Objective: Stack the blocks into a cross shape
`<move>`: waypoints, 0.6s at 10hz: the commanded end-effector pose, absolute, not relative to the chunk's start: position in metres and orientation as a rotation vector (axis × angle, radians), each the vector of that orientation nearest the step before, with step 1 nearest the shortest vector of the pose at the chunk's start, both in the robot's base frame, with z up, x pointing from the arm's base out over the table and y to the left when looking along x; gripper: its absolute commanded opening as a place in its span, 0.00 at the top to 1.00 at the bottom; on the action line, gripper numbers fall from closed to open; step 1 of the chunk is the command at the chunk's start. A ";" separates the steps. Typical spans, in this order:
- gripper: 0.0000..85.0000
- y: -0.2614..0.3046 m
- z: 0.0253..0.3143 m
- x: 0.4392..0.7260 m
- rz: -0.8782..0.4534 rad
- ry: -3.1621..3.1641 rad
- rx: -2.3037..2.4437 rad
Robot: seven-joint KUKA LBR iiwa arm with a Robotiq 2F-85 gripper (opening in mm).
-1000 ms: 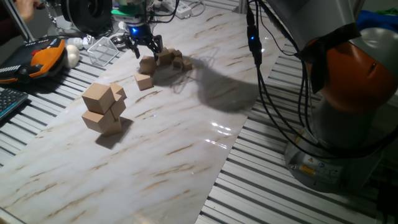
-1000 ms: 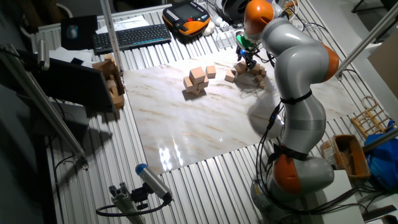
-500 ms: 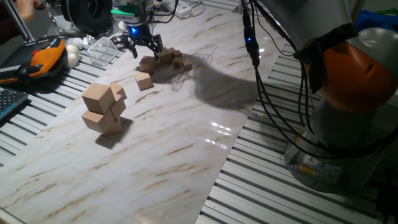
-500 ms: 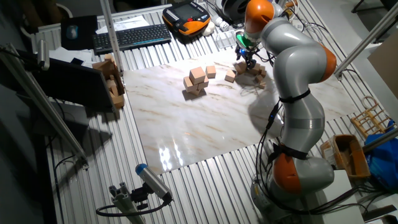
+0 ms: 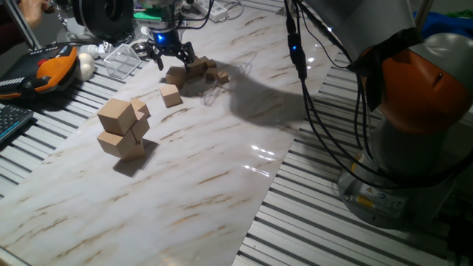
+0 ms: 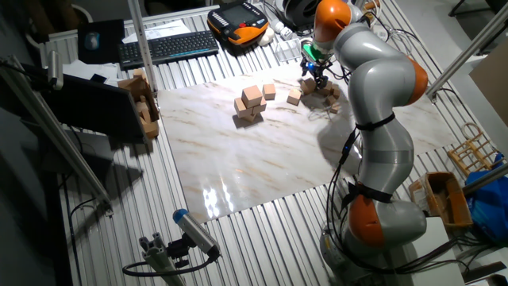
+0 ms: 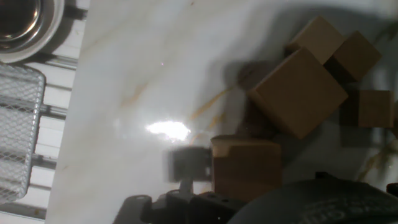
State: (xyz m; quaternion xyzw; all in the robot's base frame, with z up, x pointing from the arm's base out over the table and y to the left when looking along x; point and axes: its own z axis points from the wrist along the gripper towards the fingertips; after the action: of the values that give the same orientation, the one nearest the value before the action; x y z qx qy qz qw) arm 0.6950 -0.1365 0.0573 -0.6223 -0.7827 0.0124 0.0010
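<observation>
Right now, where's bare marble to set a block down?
Free: the wide near stretch of marble slab in front of the big-cube stack. Crowded: the far end, where the gripper hovers over the block cluster, with a lone block nearby.

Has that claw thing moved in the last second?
Yes. The gripper has lowered slightly, toward the block beneath it; the big stack hasn't shifted.

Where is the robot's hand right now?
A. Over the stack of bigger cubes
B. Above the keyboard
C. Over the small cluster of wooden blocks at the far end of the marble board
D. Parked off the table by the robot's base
C. The gripper hangs just above the cluster of blocks at the far end of the marble board, well away from the stack of bigger cubes.
</observation>
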 end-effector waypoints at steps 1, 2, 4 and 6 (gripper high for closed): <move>0.00 -0.138 0.056 0.695 0.036 -2.454 -1.951; 0.00 -0.138 0.054 0.694 0.038 -2.446 -1.950; 0.20 -0.139 0.048 0.692 0.037 -2.432 -1.954; 0.20 -0.139 0.047 0.691 0.036 -2.425 -1.955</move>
State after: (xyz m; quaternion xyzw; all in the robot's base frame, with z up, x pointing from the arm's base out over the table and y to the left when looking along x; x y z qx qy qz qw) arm 0.6911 -0.1395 0.0466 -0.6270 -0.7788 0.0116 0.0130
